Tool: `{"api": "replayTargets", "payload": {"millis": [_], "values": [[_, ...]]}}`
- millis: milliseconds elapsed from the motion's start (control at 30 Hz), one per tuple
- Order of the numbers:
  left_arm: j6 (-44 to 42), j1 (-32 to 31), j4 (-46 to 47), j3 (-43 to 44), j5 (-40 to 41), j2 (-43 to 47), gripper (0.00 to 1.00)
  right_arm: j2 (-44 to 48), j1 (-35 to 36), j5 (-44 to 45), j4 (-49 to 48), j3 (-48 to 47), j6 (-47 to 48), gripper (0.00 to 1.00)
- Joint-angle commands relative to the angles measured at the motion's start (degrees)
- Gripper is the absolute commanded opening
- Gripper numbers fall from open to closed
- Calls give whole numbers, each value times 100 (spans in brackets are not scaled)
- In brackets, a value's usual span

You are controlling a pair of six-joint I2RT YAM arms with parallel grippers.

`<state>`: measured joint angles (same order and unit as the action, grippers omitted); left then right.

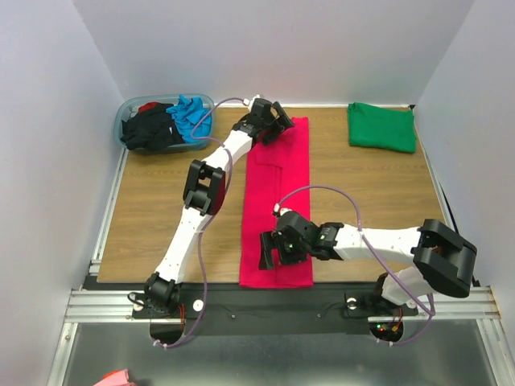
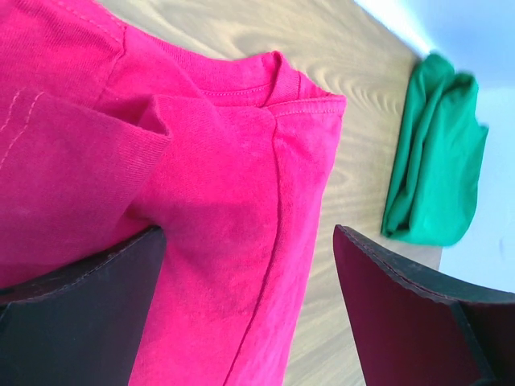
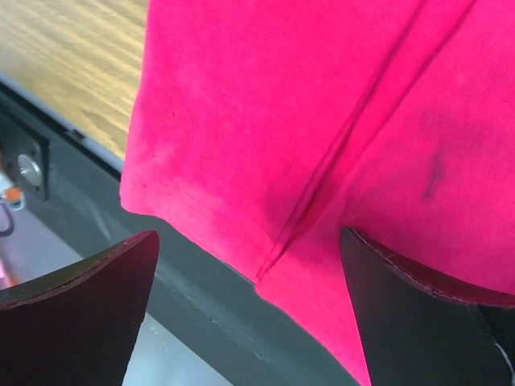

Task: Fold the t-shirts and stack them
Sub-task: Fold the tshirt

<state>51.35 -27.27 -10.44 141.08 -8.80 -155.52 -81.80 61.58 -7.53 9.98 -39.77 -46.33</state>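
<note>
From above, the left hand (image 1: 276,122) sits over the far end of the red shirt (image 1: 278,201), which lies as one long narrow strip down the middle of the table (image 1: 161,209). The right hand (image 1: 272,251) sits over the near end of the same strip. Off to the left hand's left is a plastic tub (image 1: 129,108) with the black shirt (image 1: 149,130) and the blue shirt (image 1: 187,117) heaped inside. Well off to its right, in the far corner, lies the green shirt (image 1: 381,127), folded into a flat block. In the left wrist view the two fingers (image 2: 80,314) are spread wide with red cloth between them and nothing pinched. The collar and a folded-in sleeve lie just ahead of the fingertips, and the green shirt is beyond the right finger, across bare wood. Whether the left finger touches the cloth cannot be told. In the right wrist view the fingers (image 3: 426,314) are also wide apart and grip nothing. The shirt's hem runs between them, a seam down its middle, and the cloth hangs past the table edge over the dark rail (image 3: 185,289) below.
</note>
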Motion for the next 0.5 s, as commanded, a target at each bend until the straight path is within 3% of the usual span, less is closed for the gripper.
{"api": "replayTargets", "payload": {"millis": [0, 300, 467], "values": [[42, 371, -99, 51, 362, -180, 99, 225, 38, 498, 742, -505, 282, 100], [-503, 310, 534, 70, -70, 477, 99, 832, -6, 1288, 1050, -919, -60, 100], [-1021, -24, 218, -791, 326, 2208, 99, 1236, -15, 1833, 1243, -726, -560, 100]]}}
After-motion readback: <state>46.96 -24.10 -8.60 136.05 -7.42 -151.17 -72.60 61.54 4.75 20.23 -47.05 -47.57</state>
